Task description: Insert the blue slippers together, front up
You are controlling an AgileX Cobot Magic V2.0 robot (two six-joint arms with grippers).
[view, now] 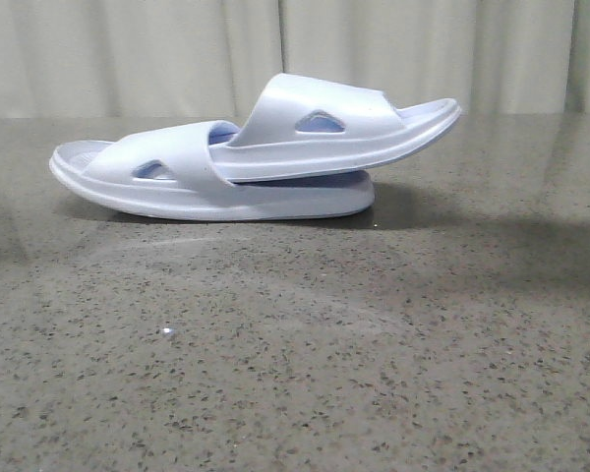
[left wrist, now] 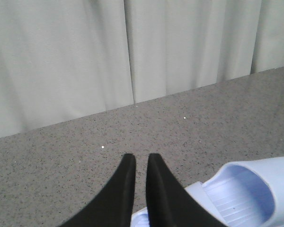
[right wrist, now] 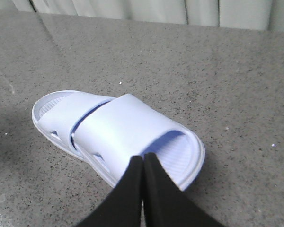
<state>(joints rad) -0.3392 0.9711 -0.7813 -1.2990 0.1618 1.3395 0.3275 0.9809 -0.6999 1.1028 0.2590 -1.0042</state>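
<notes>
Here the blue slippers [view: 265, 157] lie nested on a speckled grey table [view: 295, 374] before pale curtains [view: 177, 49], both claws closed, empty.

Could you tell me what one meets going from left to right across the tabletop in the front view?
Bare speckled grey tabletop → lower slipper, its end sticking out leftward → upper slipper, nested into it and jutting out to the right → bare tabletop again.

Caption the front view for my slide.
Two blue slippers nested on the speckled table, the upper one's heel tucked under the lower one's strap.
</notes>
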